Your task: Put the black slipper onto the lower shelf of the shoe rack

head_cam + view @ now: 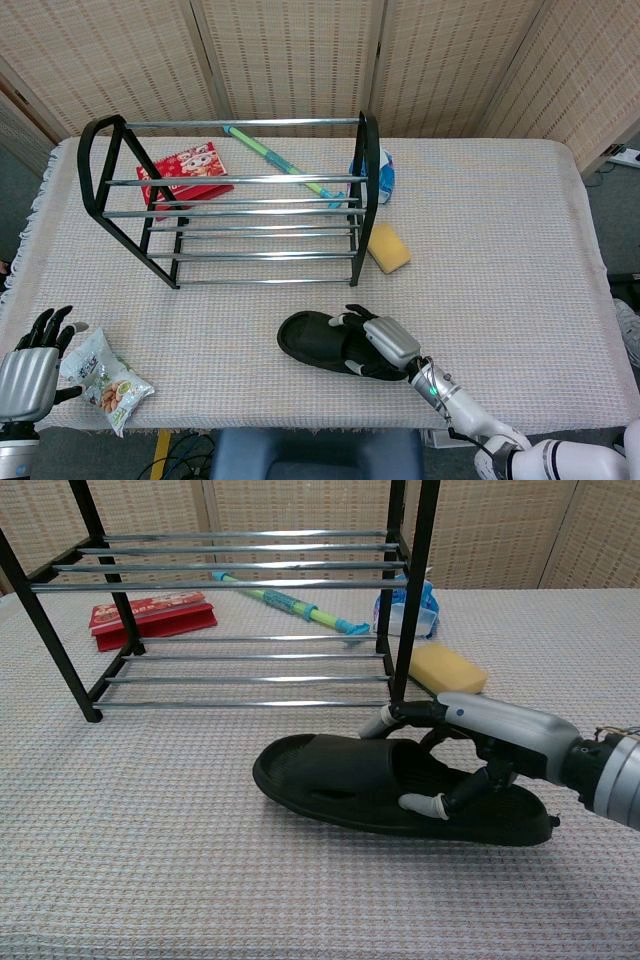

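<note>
Left hand: is held above the near left corner of the surface, fingers apart, holding nothing; a snack packet lies just beside it.
Right hand: clasps the black slipper across its middle, fingers curled over the strap and along the near edge of the sole.
Slipper position: in front of the shoe rack, near its right leg but outside the frame; toe points left. Whether the sole is touching the cloth-covered surface or is just clear of it, I cannot tell.
Step in hand: carrying the gripped slipper toward the rack; placement not yet done.
Next move, as I judge it: bring the slipper between the two front legs and beneath the upper bars, keep it low and level, then set it across the lower shelf rails.
Risk: the toe may catch the front rail or the right leg.
Beside the rack's right end: yellow sponge. Behind the rack: red box, a green-and-blue stick, a blue-and-white packet.
</note>
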{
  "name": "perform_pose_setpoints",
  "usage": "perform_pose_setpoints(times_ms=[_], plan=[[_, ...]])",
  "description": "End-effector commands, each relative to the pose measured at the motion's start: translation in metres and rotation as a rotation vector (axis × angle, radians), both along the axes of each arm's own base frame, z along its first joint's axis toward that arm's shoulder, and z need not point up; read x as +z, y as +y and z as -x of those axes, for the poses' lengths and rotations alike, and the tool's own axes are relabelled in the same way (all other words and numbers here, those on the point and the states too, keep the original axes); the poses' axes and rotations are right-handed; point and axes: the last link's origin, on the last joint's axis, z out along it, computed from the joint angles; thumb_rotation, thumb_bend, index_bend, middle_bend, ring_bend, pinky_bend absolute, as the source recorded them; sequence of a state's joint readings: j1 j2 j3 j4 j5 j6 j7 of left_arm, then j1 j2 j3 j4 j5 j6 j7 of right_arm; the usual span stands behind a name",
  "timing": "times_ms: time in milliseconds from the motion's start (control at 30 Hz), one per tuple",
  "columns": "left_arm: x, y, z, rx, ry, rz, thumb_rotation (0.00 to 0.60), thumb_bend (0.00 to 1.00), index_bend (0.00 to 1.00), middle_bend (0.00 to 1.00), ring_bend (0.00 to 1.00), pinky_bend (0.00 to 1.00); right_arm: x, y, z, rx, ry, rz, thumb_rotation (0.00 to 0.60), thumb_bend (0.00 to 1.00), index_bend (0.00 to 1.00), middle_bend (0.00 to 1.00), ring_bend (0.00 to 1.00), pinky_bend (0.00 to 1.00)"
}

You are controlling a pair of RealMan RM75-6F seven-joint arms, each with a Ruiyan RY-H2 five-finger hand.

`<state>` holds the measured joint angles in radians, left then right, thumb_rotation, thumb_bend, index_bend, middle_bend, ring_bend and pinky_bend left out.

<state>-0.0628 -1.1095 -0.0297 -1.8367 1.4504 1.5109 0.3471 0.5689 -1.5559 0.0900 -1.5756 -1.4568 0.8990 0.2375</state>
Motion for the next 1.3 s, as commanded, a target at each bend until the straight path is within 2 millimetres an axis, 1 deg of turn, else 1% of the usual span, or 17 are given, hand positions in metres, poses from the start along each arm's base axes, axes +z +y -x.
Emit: perform_pose_setpoints(times_ms=[33,133,233,267,333,367,400,500,600,767,867,933,967,1067,1100,1167,1300], plan=[[0.001,-0.001,0.0,0.002,0.002,0.001,0.6,0.17,0.31,0.14,0.1,0.32,-0.012,-0.014,-0.016,0.001,-0.011,0.005,0.6,0.51,0.29,0.22,0.1,0.29],[0.003,-0.002,0.002,0.006,0.002,-0.003,0.6,0.17,0.31,0.14,0.1,0.32,-0.024,-0.025,-0.029,-0.006,-0.024,0.027,0.6,0.51,0.29,0.21,0.1,0.29],[0.005,-0.004,0.004,0.013,0.006,-0.008,0.6,0.17,0.31,0.14,0.1,0.32,-0.038,-0.03,-0.043,-0.016,-0.043,0.017,0.6,0.49,0.27,0.21,0.1,0.29],[0.006,-0.005,0.005,0.016,0.008,-0.009,0.6,0.17,0.31,0.14,0.1,0.32,-0.041,-0.03,-0.048,-0.017,-0.054,0.005,0.6,0.45,0.22,0.19,0.1,0.29],[0.008,-0.006,0.006,0.022,0.01,-0.014,0.6,0.17,0.3,0.14,0.1,0.32,-0.046,-0.028,-0.058,-0.007,-0.077,-0.019,0.6,0.36,0.11,0.14,0.06,0.23],[0.009,-0.007,0.007,0.024,0.01,-0.015,0.6,0.17,0.3,0.14,0.1,0.32,-0.047,-0.027,-0.062,0.003,-0.083,-0.022,0.6,0.31,0.05,0.1,0.02,0.16],[0.009,-0.007,0.008,0.026,0.01,-0.015,0.6,0.17,0.3,0.14,0.1,0.32,-0.048,-0.026,-0.065,0.019,-0.087,-0.024,0.6,0.26,0.01,0.06,0.0,0.09],[0.009,-0.007,0.009,0.026,0.01,-0.013,0.6,0.17,0.3,0.14,0.1,0.32,-0.045,-0.027,-0.069,0.046,-0.091,-0.009,0.6,0.22,0.0,0.02,0.0,0.03],[0.009,-0.008,0.011,0.03,0.008,-0.011,0.6,0.17,0.3,0.14,0.1,0.32,-0.037,-0.027,-0.065,0.06,-0.078,0.013,0.6,0.21,0.0,0.01,0.0,0.03],[0.008,-0.006,0.012,0.026,0.006,-0.005,0.6,0.17,0.3,0.14,0.1,0.32,-0.023,-0.022,-0.058,0.077,-0.067,0.017,0.6,0.21,0.0,0.01,0.0,0.03],[0.006,-0.005,0.011,0.016,0.005,-0.001,0.6,0.17,0.3,0.14,0.1,0.32,-0.008,-0.017,-0.046,0.1,-0.019,0.043,0.6,0.21,0.0,0.01,0.0,0.03],[0.005,-0.004,0.011,0.013,0.003,0.003,0.6,0.17,0.3,0.14,0.1,0.32,0.003,-0.015,-0.038,0.114,0.026,0.069,0.6,0.24,0.0,0.03,0.0,0.03],[0.004,-0.003,0.01,0.011,0.002,0.004,0.6,0.17,0.3,0.14,0.1,0.32,0.007,-0.014,-0.033,0.12,0.048,0.083,0.6,0.27,0.0,0.06,0.0,0.03],[0.003,-0.003,0.01,0.008,0.001,0.009,0.6,0.17,0.3,0.14,0.1,0.32,0.017,-0.011,-0.018,0.136,0.134,0.098,0.6,0.4,0.0,0.14,0.08,0.06],[0.002,-0.002,0.01,0.006,0.0,0.012,0.6,0.17,0.3,0.14,0.1,0.32,0.02,-0.01,-0.012,0.134,0.168,0.089,0.6,0.45,0.0,0.16,0.1,0.07],[0.001,-0.002,0.009,0.001,-0.002,0.016,0.6,0.17,0.3,0.14,0.1,0.32,0.023,-0.01,-0.006,0.128,0.207,0.076,0.6,0.5,0.0,0.17,0.11,0.07],[-0.001,-0.001,0.008,-0.002,-0.004,0.02,0.6,0.17,0.3,0.14,0.1,0.32,0.029,-0.012,0.004,0.119,0.261,0.072,0.6,0.54,0.0,0.18,0.12,0.07]])
